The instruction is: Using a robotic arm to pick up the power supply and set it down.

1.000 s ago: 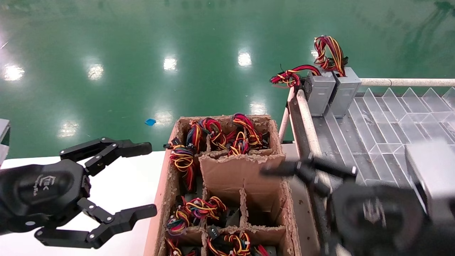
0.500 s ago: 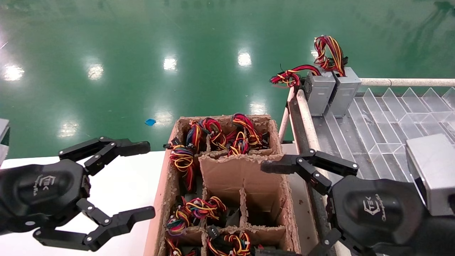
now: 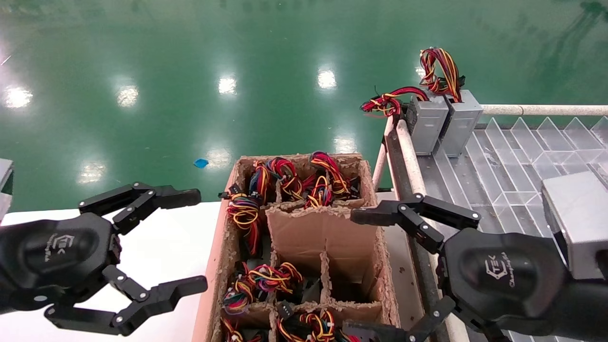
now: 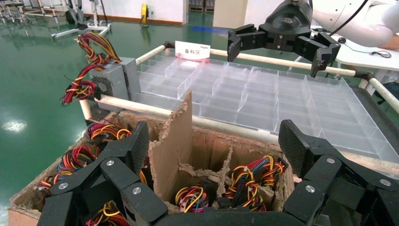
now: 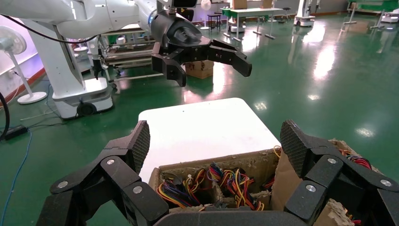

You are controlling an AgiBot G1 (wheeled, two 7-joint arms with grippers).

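I see a torn cardboard box (image 3: 304,228) with dividers, its cells holding coloured wire bundles (image 3: 289,183). Left of it sits a white table (image 3: 156,247). Right of it lies a clear divided tray (image 3: 513,161). Glossy green floor (image 3: 190,71) stretches behind, a small blue scrap (image 3: 201,163) on it.

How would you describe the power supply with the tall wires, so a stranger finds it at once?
Find the clear divided tray. Two grey boxes stand side by side at its far corner. The power supply is the inner one, with a tall upright wire loop; its neighbour has flatter, mostly red wires.
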